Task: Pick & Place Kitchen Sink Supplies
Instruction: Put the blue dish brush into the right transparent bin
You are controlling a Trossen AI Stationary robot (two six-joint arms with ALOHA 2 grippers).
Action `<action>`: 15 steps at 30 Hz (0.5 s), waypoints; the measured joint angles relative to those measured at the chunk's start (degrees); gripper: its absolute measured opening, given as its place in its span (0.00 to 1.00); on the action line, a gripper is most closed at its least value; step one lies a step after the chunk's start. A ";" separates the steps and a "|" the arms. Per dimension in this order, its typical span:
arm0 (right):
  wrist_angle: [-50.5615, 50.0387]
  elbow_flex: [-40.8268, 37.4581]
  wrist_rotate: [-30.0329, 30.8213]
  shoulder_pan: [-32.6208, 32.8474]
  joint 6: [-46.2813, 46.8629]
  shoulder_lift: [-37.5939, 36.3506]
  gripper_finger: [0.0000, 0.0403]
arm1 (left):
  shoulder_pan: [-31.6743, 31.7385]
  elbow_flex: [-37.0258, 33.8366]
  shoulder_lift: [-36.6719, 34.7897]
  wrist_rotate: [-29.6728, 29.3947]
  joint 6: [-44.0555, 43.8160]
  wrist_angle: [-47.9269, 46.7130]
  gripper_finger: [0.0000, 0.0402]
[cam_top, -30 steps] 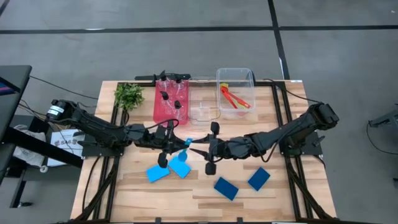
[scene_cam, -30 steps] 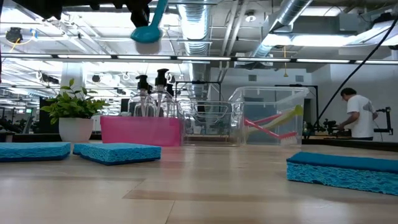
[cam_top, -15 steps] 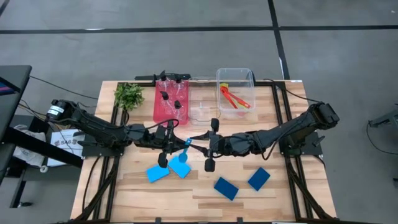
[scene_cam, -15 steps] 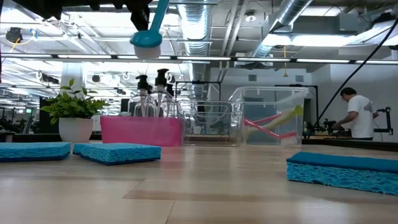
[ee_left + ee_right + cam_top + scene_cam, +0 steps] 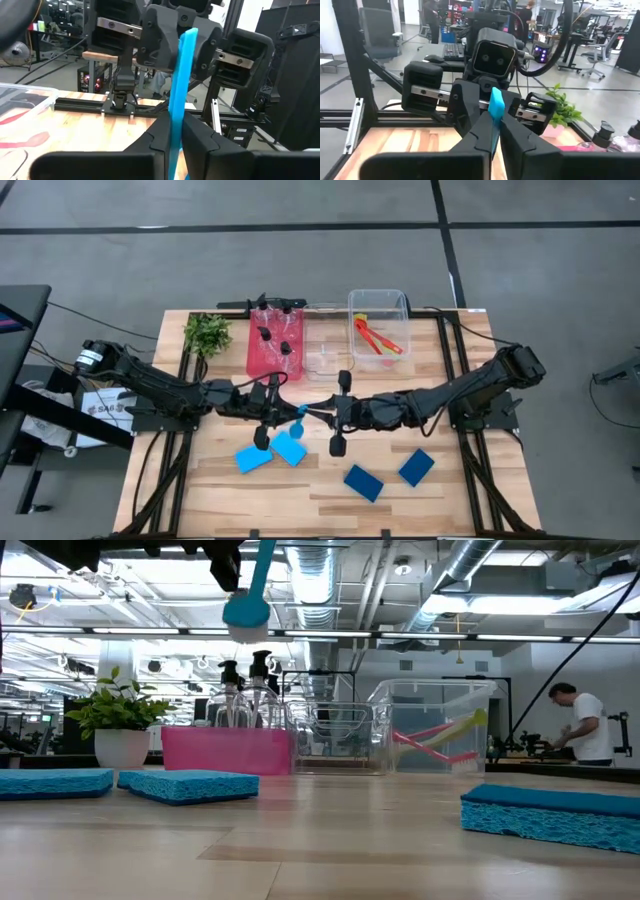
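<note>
Wooden table (image 5: 230,490), slim blue brush (image 5: 178,95) pinched by both left gripper (image 5: 172,131) and right gripper (image 5: 494,131)

blue brush (image 5: 247,595): handle is running out at 12 o'clock edge, low view | person (image 5: 590,730): hands are staying too small to tell

A slim blue brush (image 5: 300,413) hangs above the desk's middle, pinched on the handle by dark fingers, bristle head down. Two light-blue sponges (image 5: 272,451) and two dark-blue sponges (image 5: 388,474) lie flat on the wood. Pump bottles (image 5: 276,336) stand in the pink bin; red and yellow-green brushes (image 5: 377,337) lie in the clear one.
</note>
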 joint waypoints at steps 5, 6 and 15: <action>-0.14 0.00 -0.38 -0.31 0.64 -0.02 0.03 | 0.02 0.00 -0.02 -0.21 -0.04 0.02 0.07; -0.14 0.00 -0.38 -0.31 0.58 -0.02 0.02 | 0.02 0.00 -0.02 -0.25 -0.12 0.03 0.08; -0.32 0.00 -0.20 -0.31 -0.39 -0.02 0.01 | 0.05 0.00 -0.02 -0.42 -0.57 0.04 0.17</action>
